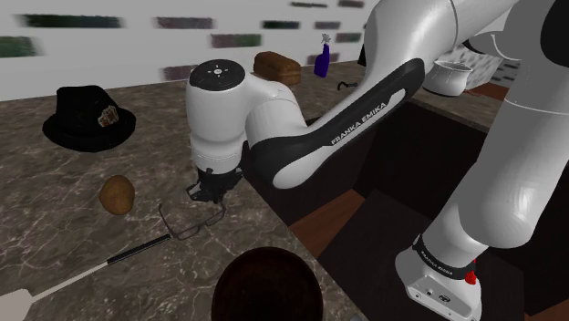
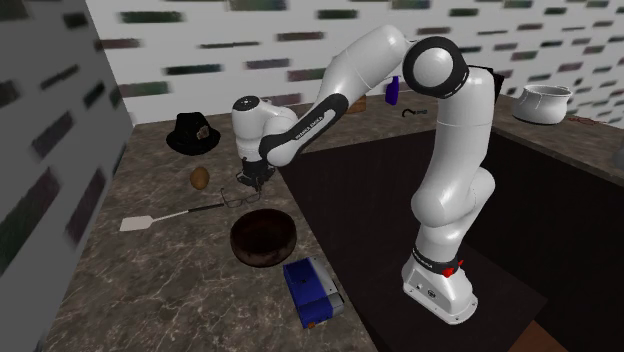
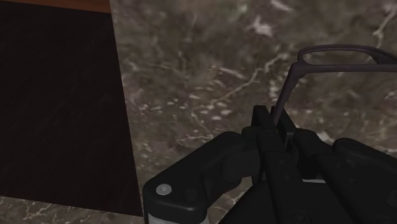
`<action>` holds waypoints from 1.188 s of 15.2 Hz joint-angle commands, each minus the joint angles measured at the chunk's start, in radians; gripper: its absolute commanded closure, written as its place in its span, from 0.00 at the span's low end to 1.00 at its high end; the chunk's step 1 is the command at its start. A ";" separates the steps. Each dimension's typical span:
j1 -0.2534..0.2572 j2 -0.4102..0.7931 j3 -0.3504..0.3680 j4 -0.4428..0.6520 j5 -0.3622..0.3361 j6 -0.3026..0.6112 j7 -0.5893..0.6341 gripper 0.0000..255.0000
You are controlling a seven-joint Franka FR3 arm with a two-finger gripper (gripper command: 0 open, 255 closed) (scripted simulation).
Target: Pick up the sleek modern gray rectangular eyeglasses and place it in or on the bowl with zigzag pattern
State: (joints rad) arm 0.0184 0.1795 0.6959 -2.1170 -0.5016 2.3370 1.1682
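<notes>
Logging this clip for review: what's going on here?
The white arm's black gripper is down at the marble counter, its fingers shut on a temple of the thin grey rectangular eyeglasses. The glasses look to be at counter level, not yet lifted. The dark brown round bowl sits close by on the same counter.

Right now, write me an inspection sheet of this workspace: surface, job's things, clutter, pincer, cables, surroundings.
Surface: dark veined stone counter.
Job's things: grey eyeglasses low at the counter; dark brown bowl close by, no pattern visible.
Clutter: black hat, brown potato-like lump, white spatula, blue box, brown loaf, blue spray bottle.
Pincer: pincer shut on one temple of the eyeglasses.
Cables: nothing seen.
Surroundings: white wall with blurred streaks; white pot on the far ledge.
</notes>
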 commanded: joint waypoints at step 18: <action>-0.025 -0.115 0.028 0.076 0.147 -0.137 -0.128 1.00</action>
State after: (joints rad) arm -0.0047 0.0772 0.7225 -2.0436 -0.3675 2.2101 1.0509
